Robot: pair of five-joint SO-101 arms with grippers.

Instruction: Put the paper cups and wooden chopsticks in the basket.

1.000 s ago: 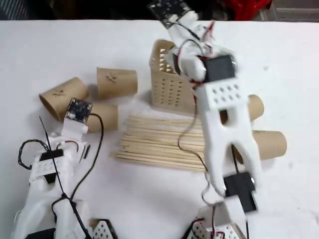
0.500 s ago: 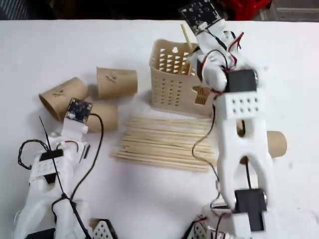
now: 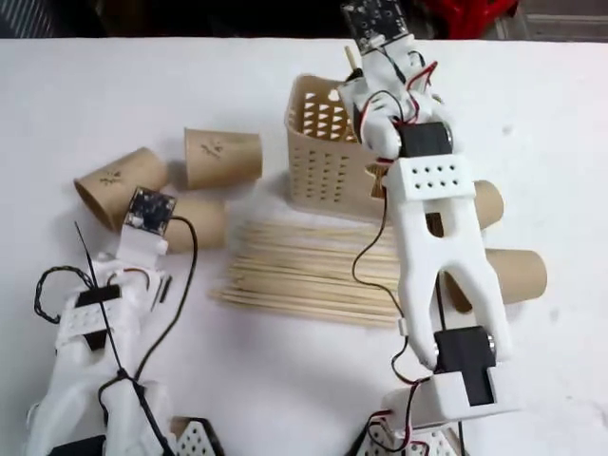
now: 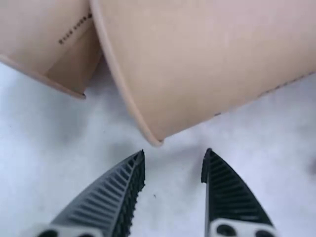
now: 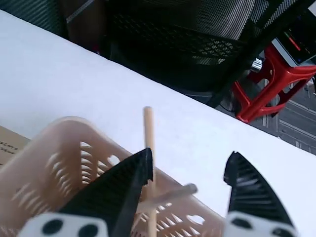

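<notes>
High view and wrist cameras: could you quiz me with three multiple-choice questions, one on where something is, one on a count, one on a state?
1. Where is the right gripper? A over the basket; B down on a pile of chopsticks; C beside three cups.
2. How many paper cups lie on the table? A two; B five; C eight.
3. The left gripper is: A shut on a cup; B shut on a chopstick; C open.
Answers: A, the basket's rim shows just beyond its jaws; B, three on one side of the basket, two on the other; C, its jaws stand apart, holding nothing.
</notes>
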